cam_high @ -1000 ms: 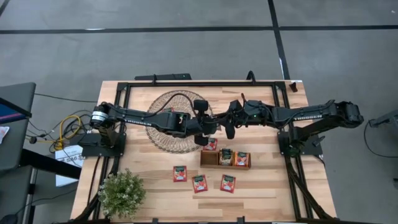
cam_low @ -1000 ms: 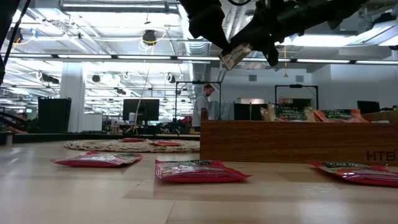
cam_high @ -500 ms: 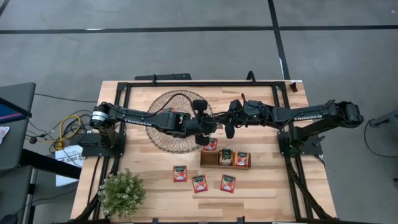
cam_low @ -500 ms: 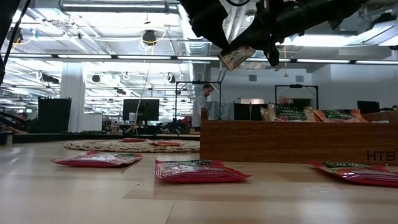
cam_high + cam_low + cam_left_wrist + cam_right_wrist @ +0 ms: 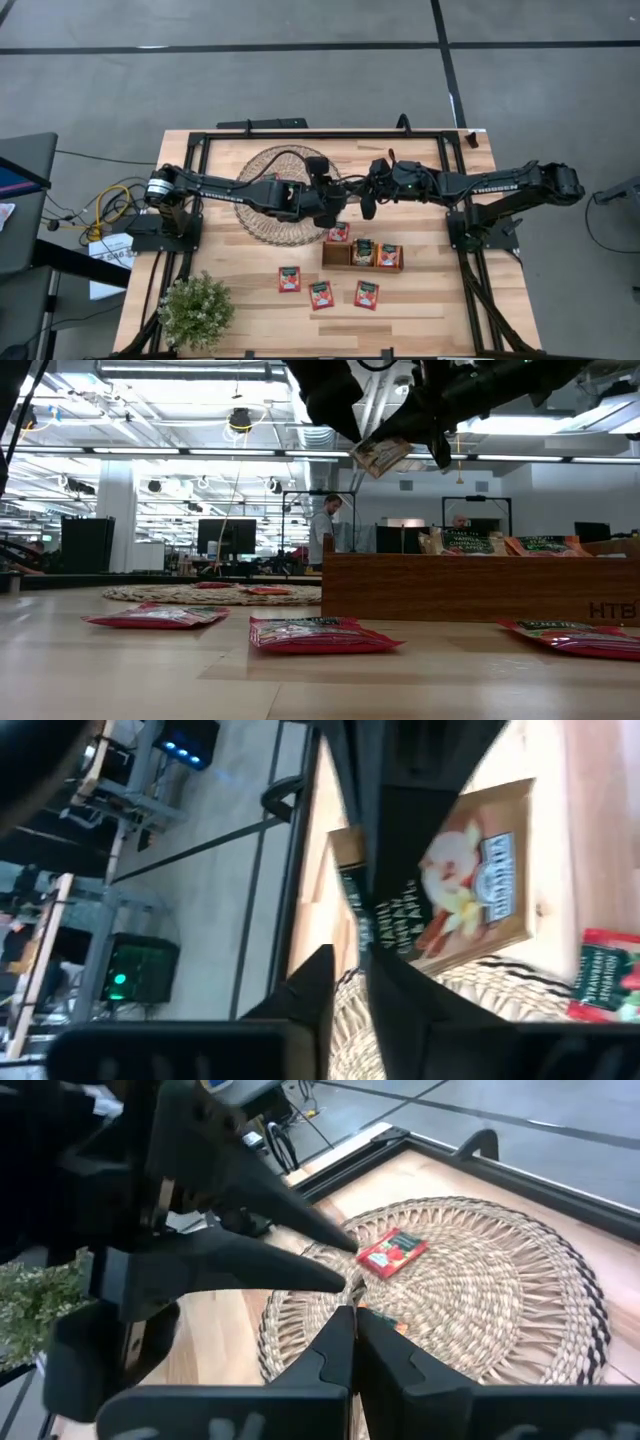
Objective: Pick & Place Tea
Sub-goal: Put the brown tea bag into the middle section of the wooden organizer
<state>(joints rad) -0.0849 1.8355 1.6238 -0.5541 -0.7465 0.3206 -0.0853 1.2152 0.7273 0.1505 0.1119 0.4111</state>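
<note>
At frame centre, the left gripper (image 5: 335, 203) has just eased its fingers apart, so the beige tea sachet (image 5: 380, 455) now hangs from the right gripper (image 5: 366, 208), clamped shut on it: handover made.

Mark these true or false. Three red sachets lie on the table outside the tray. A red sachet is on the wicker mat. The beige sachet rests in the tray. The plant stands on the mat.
1. True: three red sachets lie on the table beside the wooden tray.
2. True: one red sachet lies on the wicker mat.
3. False: the beige sachet hangs in the air, held by the right gripper.
4. False: the plant stands at a table corner, apart from the mat.
</note>
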